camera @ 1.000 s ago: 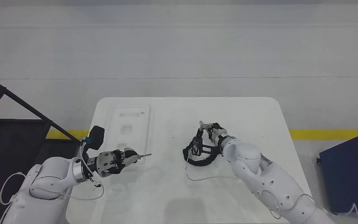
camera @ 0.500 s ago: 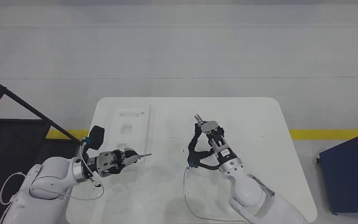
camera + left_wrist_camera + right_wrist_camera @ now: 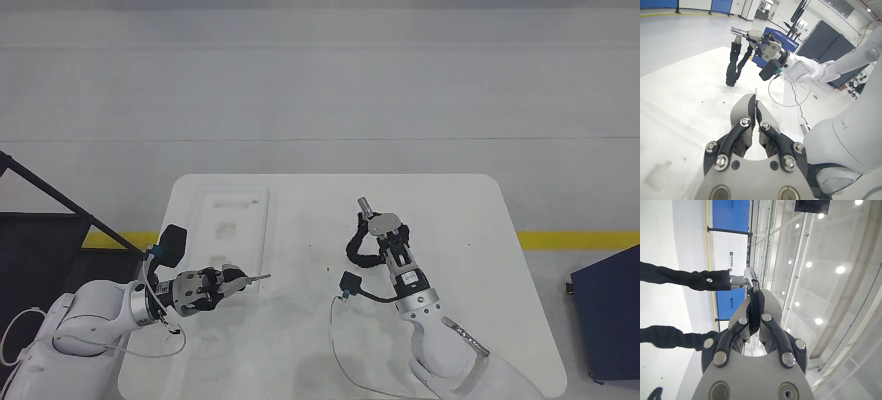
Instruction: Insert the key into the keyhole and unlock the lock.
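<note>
lying near left pincer point(image 3: 240, 279): white foam tray point(image 3: 256, 214)

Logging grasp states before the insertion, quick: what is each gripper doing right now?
Left gripper: jaws shut on the key.
Right gripper: jaws shut on the lock.

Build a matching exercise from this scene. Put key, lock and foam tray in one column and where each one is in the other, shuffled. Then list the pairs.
Things:
1. key
2. lock
3. foam tray

Places:
A. lying flat on the table
B. clamped in the left gripper, blade sticking out
C. gripped by the right gripper, body raised above the table

Pairs: 1-B, 2-C, 3-A
</note>
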### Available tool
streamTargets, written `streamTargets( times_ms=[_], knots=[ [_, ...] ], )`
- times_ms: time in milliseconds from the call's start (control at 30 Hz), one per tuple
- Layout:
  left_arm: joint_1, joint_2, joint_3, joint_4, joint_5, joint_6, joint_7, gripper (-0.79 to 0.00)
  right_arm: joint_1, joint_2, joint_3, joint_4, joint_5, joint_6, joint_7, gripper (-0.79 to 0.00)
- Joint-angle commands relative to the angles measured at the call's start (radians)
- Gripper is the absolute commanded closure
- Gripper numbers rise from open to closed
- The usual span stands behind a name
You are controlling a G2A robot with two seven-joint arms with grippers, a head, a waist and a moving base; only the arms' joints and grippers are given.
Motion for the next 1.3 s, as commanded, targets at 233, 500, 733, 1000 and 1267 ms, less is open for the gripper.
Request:
streamTargets(
  times_ms=[233, 500, 733, 1000, 1267],
  knots=[
    [0.0, 0.0, 0.0, 0.0, 0.0, 0.0, 0.0, 0.0, -0.014, 0.014, 0.024, 0.019, 0.16, 0.223, -0.519, 0.0],
    [0.0, 0.0, 0.0, 0.0, 0.0, 0.0, 0.0, 0.0, 0.038, 0.028, 0.084, 0.152, 0.526, 0.179, -1.081, 0.0],
    [0.0, 0.0, 0.0, 0.0, 0.0, 0.0, 0.0, 0.0, 0.114, 0.019, 0.091, 0.292, 0.627, 0.16, -1.362, 0.0],
    [0.0, 0.0, 0.0, 0.0, 0.0, 0.0, 0.0, 0.0, 0.159, 0.002, 0.074, 0.373, 0.637, 0.199, -1.488, 0.0],
    [0.0, 0.0, 0.0, 0.0, 0.0, 0.0, 0.0, 0.0, 0.224, -0.013, 0.066, 0.418, 0.655, 0.22, -1.645, 0.0]
  ],
)
